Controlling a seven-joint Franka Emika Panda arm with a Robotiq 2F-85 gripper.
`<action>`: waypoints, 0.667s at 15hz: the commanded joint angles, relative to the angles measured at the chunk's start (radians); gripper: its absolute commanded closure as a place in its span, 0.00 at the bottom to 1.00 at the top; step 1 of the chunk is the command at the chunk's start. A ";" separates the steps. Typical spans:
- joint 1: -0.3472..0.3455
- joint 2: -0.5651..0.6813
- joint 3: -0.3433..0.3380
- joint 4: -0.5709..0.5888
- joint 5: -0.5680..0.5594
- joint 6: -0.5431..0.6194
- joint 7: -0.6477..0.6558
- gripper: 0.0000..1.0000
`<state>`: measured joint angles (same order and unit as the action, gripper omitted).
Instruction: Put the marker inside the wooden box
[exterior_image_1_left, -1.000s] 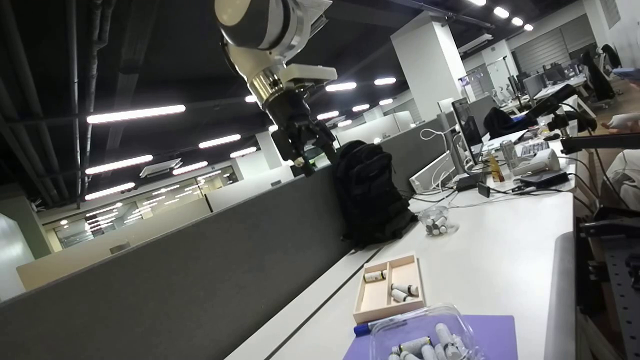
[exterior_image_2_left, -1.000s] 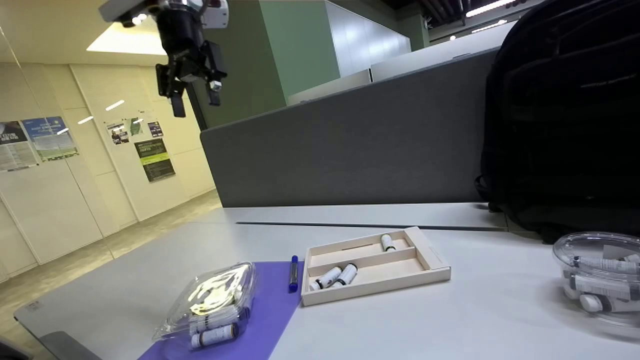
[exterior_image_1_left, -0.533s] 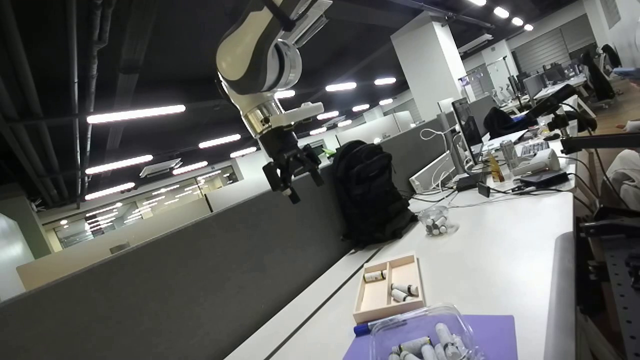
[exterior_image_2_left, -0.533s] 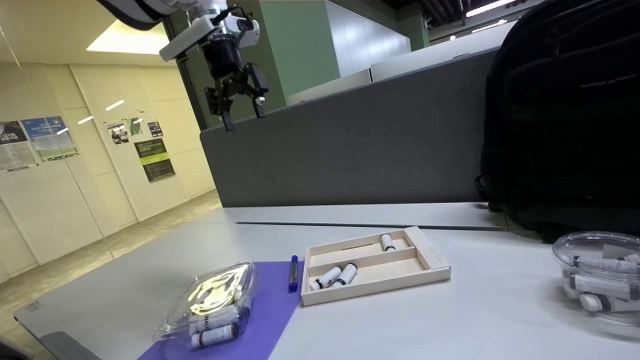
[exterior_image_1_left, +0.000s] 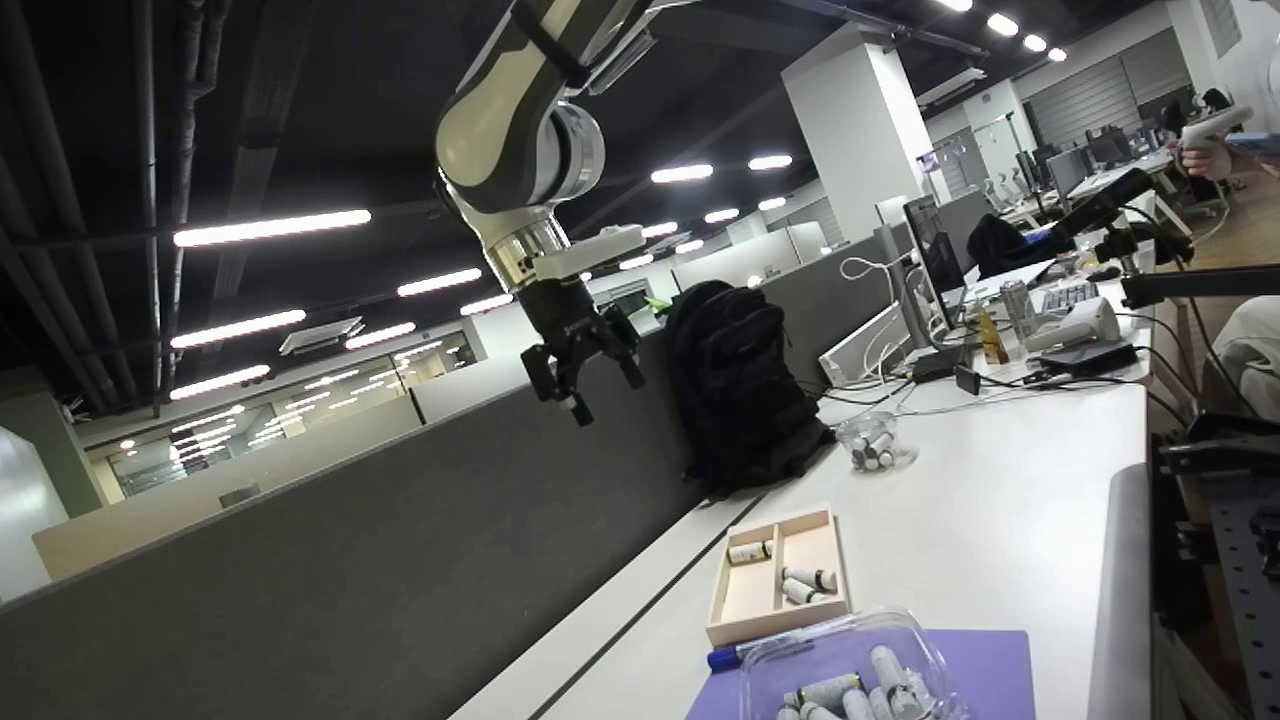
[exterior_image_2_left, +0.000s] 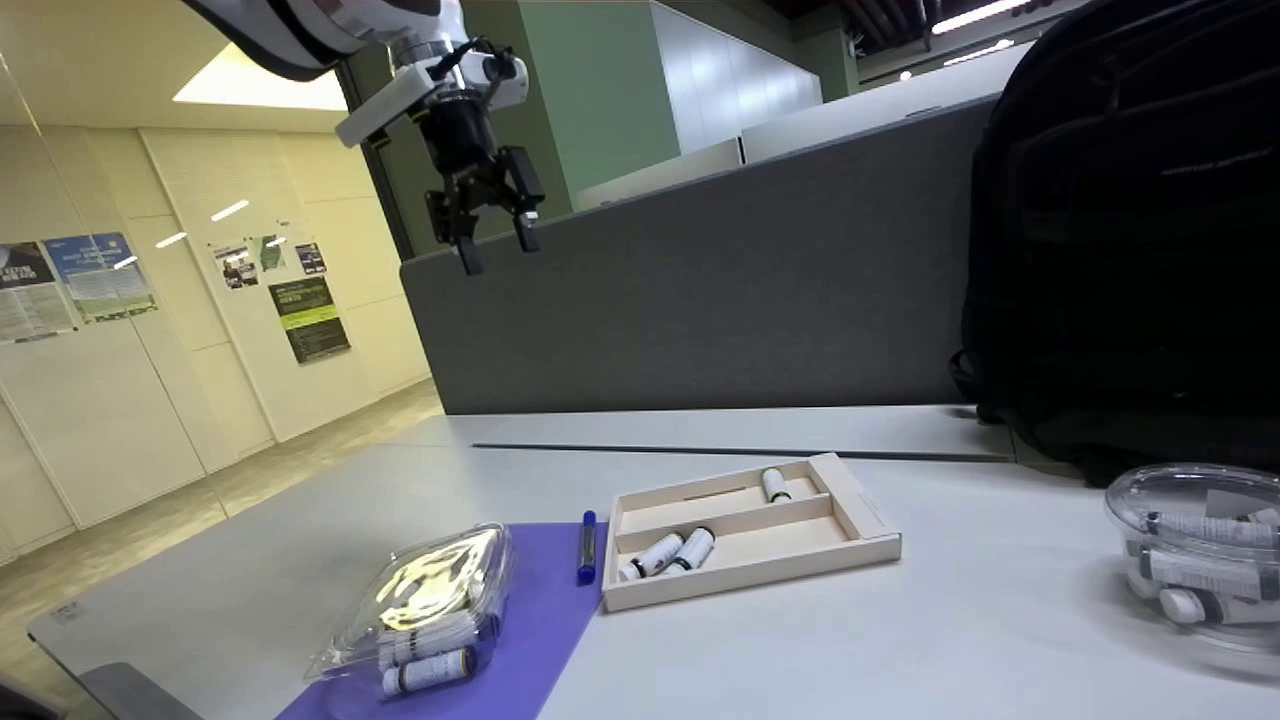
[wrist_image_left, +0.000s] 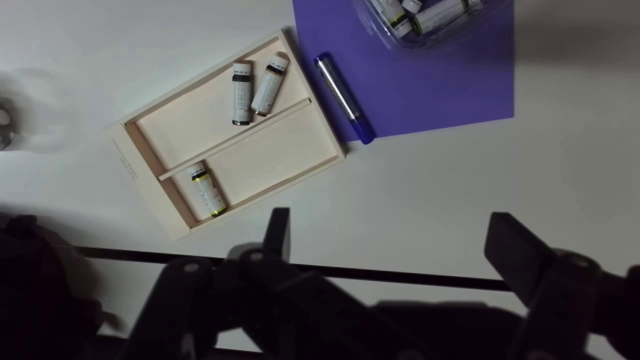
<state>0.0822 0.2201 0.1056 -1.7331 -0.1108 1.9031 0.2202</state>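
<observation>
The marker is silver with blue ends. It lies on the purple mat beside the wooden box, apart from it, in the wrist view (wrist_image_left: 344, 97) and in both exterior views (exterior_image_1_left: 724, 660) (exterior_image_2_left: 587, 548). The wooden box (wrist_image_left: 275, 155) is light tan with a divider making two compartments, also in both exterior views (exterior_image_1_left: 770, 629) (exterior_image_2_left: 770, 574). Two small vials lie in one compartment and one vial in the other. My gripper (wrist_image_left: 390, 220) is open and empty, high above the table, in both exterior views (exterior_image_1_left: 608, 395) (exterior_image_2_left: 499, 252). The marker is to the upper left of the fingertips in the wrist view.
A clear plastic container (exterior_image_2_left: 440, 590) with vials sits on the purple mat (exterior_image_2_left: 545, 625) near the marker. A round clear tub (exterior_image_2_left: 1200, 550) with vials stands beyond the box. A black backpack (exterior_image_1_left: 745, 390) leans on the grey partition (exterior_image_1_left: 400, 540) along the table's edge.
My gripper has come down and moved rightward in an exterior view, toward the side of the box, and slowed in the last half second. It stays open. The marker and box have not moved.
</observation>
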 joint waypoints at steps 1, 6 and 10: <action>0.016 0.002 -0.016 -0.005 -0.003 0.000 -0.007 0.00; 0.012 0.059 -0.031 -0.088 -0.128 0.167 -0.141 0.00; -0.034 0.106 -0.030 -0.200 -0.078 0.413 -0.329 0.00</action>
<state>0.0761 0.3155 0.0770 -1.8573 -0.2169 2.1750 0.0064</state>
